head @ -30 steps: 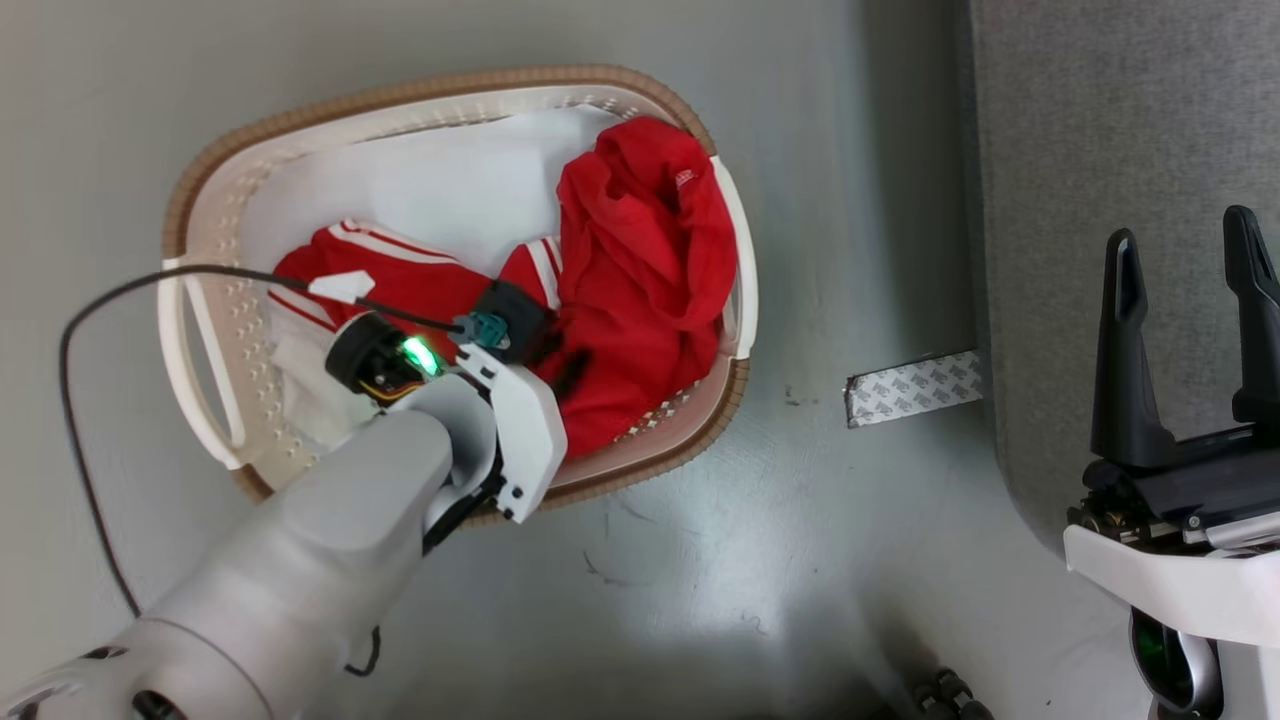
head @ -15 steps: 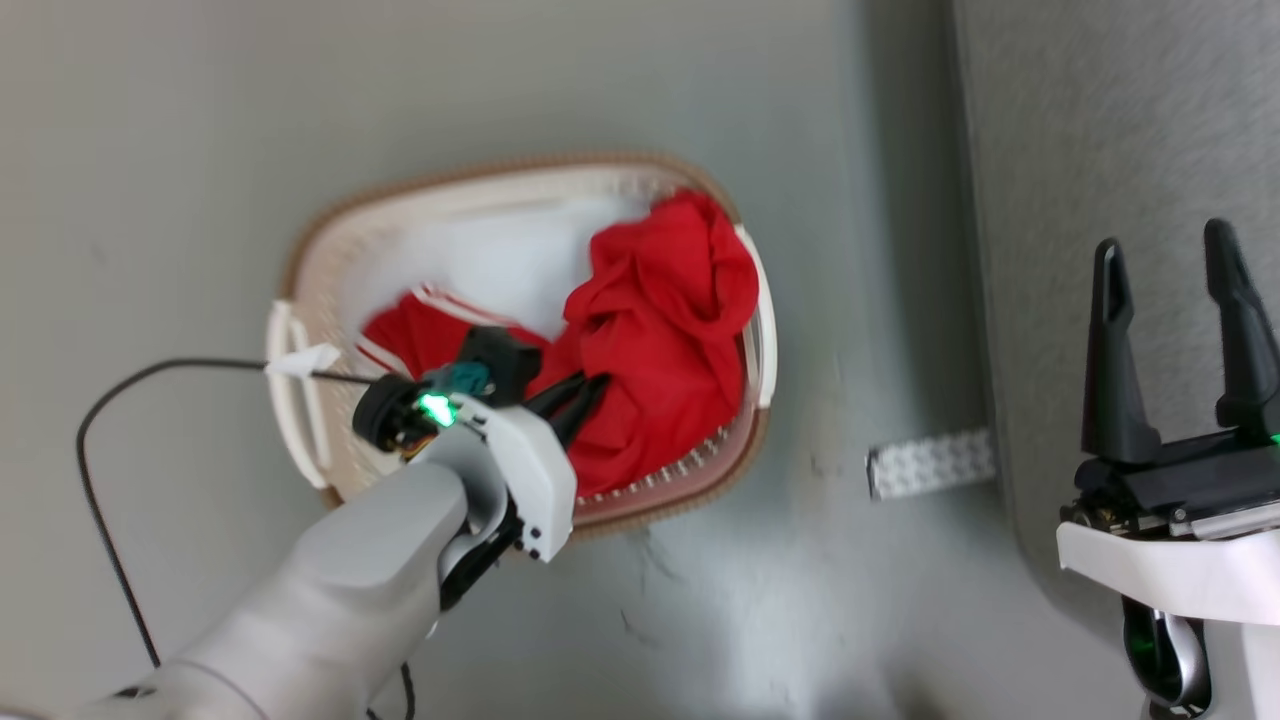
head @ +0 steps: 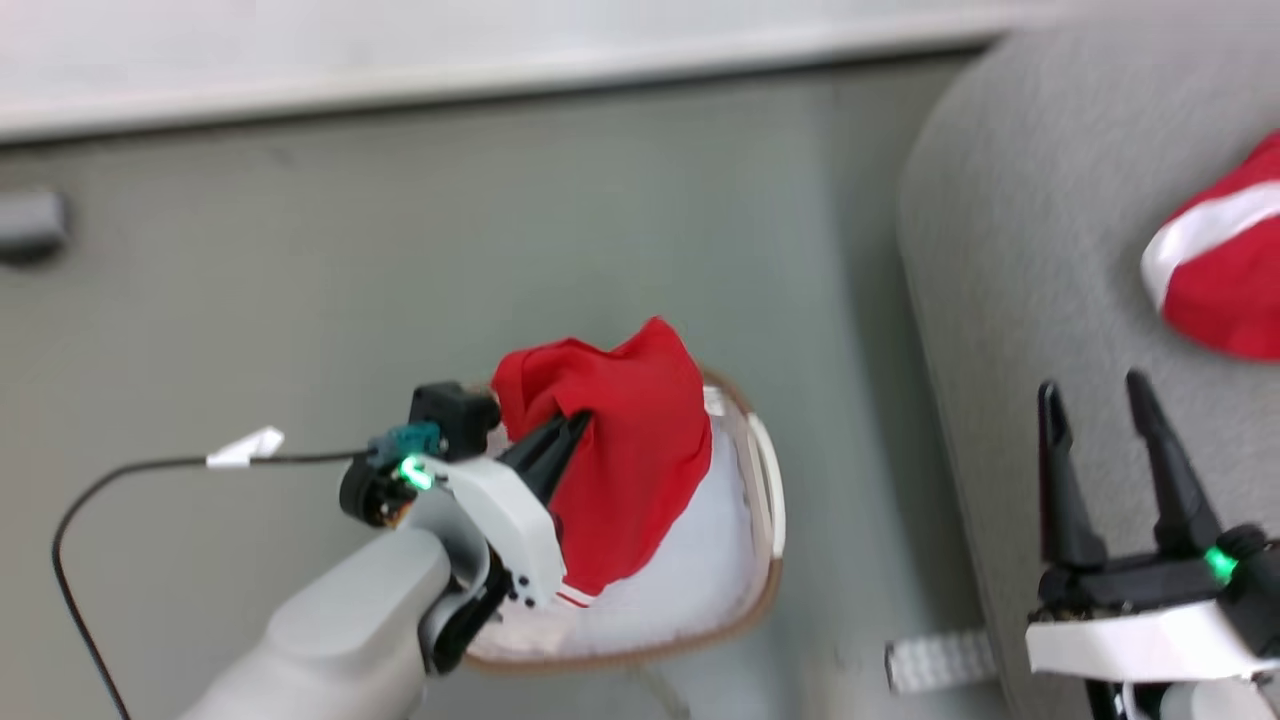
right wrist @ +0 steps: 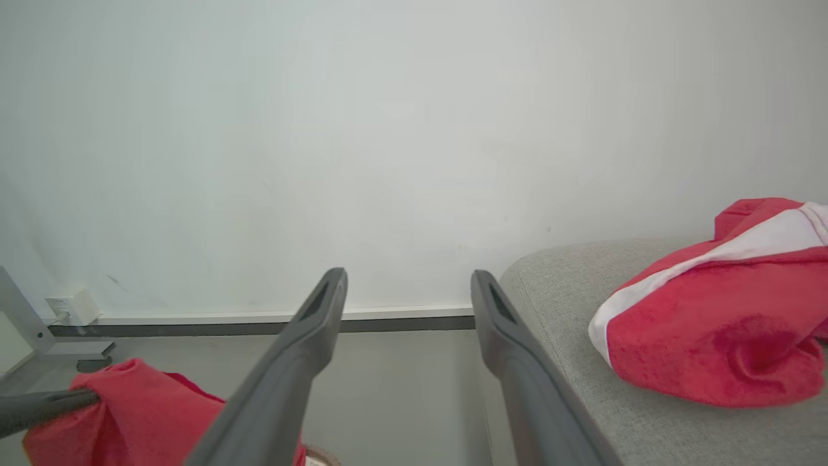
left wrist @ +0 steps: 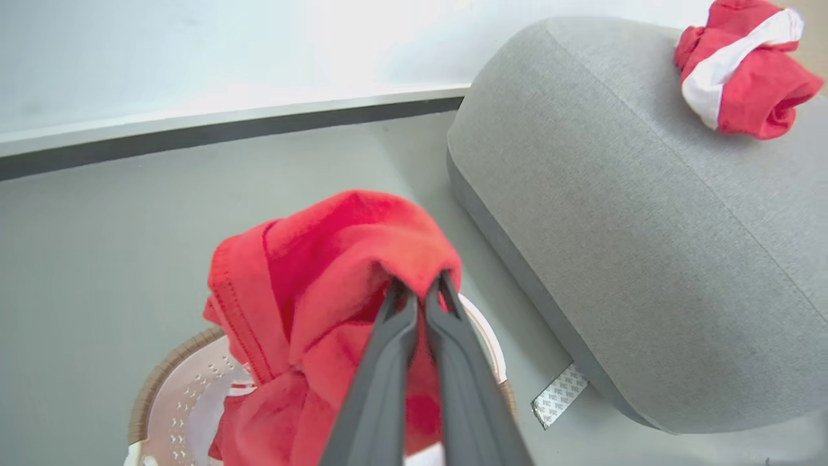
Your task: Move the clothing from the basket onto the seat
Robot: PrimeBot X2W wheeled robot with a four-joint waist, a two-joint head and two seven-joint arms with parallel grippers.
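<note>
Left tool (head: 575, 425) clamps a red garment (head: 630, 480), which hangs over the basket (head: 768, 500). Right tool (head: 1092, 390) stands apart and empty near the seat (head: 1000, 250).

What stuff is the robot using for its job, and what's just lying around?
For the job:
- red garment, pinched in the shut left claw
- basket
- seat
- striped red garment, lying on the seat

Just lying about:
- tape strip on the floor
- pale liner inside the basket
</note>
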